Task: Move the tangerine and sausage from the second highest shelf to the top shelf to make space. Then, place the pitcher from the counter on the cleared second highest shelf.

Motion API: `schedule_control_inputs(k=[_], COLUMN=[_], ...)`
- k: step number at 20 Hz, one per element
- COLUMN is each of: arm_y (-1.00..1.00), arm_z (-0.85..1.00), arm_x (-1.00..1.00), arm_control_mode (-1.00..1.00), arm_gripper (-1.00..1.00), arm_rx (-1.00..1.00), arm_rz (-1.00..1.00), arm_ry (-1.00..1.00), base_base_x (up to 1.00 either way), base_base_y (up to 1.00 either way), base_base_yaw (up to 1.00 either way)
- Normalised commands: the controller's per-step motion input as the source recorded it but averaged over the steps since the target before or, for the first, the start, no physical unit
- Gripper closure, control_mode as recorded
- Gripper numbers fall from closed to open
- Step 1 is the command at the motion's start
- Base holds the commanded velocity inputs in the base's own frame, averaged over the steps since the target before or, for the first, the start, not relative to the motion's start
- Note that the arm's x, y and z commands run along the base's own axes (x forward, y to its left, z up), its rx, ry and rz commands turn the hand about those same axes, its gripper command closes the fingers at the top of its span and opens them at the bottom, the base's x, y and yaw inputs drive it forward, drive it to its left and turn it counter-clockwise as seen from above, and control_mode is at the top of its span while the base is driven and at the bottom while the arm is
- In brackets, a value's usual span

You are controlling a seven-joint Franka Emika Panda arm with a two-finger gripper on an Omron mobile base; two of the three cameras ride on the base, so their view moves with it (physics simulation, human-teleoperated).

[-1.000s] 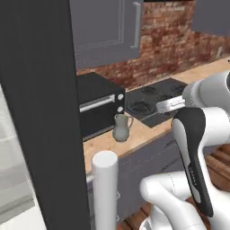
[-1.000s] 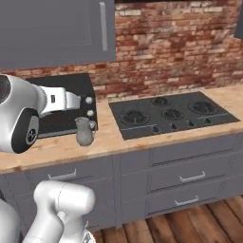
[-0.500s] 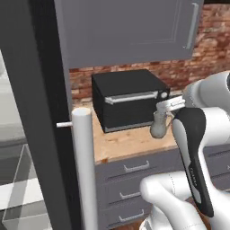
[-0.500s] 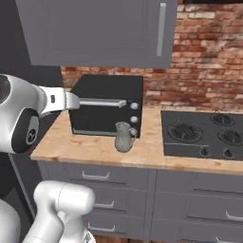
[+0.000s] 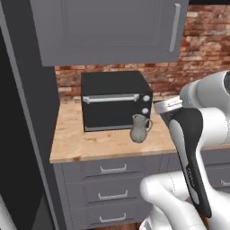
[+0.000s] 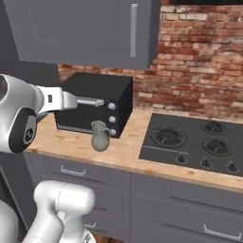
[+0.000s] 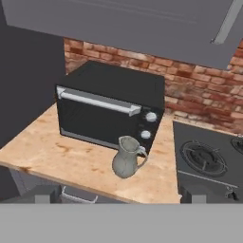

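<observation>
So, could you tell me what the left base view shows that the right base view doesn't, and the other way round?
Both base views take in the tall dark panel at the counter's left end. The right base view alone takes in the black hob with its burners. Both share the grey pitcher standing upright on the wooden counter in front of the black microwave, the wall cupboard above, the brick wall and the drawer fronts.

My white arm hides right stretch of light tan wooden counter [image 5: 90,143]; black stovetop [image 6: 199,142] cut by frame edge.
</observation>
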Motion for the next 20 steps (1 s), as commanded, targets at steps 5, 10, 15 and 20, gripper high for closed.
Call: schedule_control_inputs(k=[5,10,15,20], arm_y=[0.0,0.0,0.0,0.0], arm_z=[0.0,0.0,0.0,0.0], arm_x=[0.0,0.0,0.0,0.0], arm_control_mode=[1.0,1.0,1.0,1.0], arm_gripper=[-1.0,-1.0,-1.0,-1.0], arm_rx=[0.0,0.0,0.0,0.0], arm_rz=[0.0,0.0,0.0,0.0], arm_ry=[0.0,0.0,0.0,0.0], base_base_x=[0.0,0.09,0.37,0.46], base_base_y=[-0.61,-0.22,-0.06,-0.03], base_base_yaw=[0.15,0.18,0.27,0.31])
